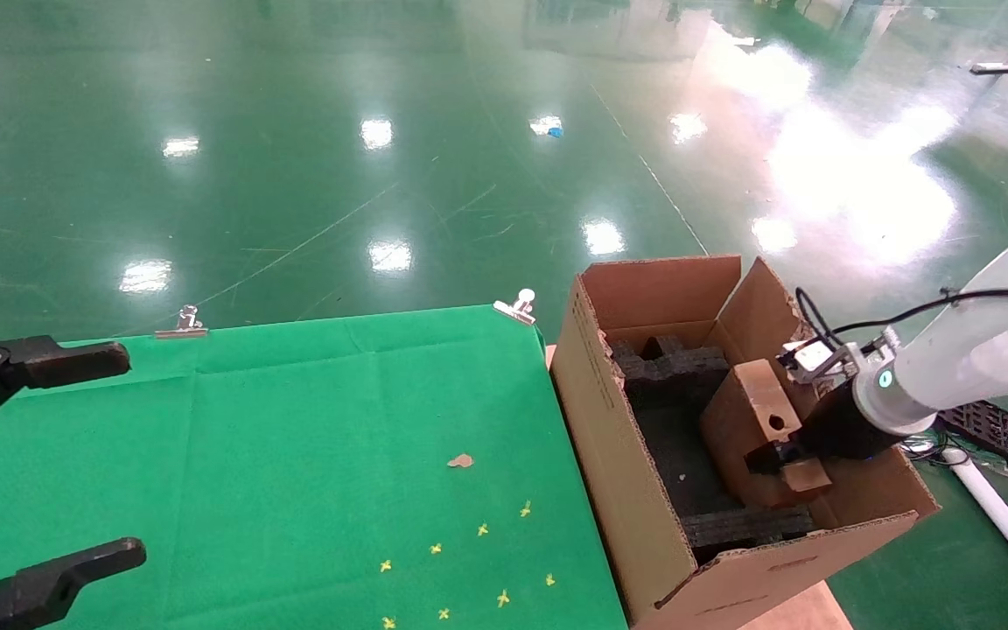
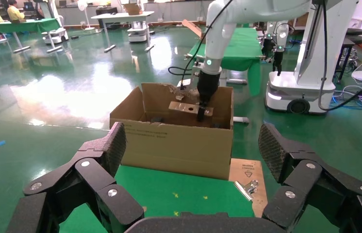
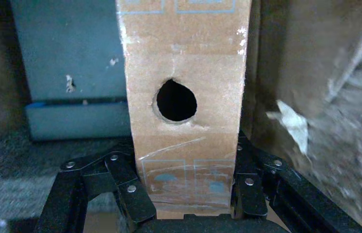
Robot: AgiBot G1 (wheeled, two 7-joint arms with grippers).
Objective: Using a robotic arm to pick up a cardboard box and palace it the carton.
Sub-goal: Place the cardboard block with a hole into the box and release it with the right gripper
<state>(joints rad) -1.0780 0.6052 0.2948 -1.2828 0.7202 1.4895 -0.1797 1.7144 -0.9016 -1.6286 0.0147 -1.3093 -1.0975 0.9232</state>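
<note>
The white robotic arm reaches into the carton, a large brown box with upright flaps and black foam padding. My right gripper is shut on the cardboard box, a small brown block with a round hole, and holds it tilted inside the carton over the foam. In the right wrist view the box stands clamped between the black fingers. The left wrist view shows the carton with the box inside it. My left gripper is open and empty over the table's left side.
A green cloth covers the table, held by metal clips. Small yellow marks and a brown scrap lie on it. A black grid tray lies on the floor right of the carton.
</note>
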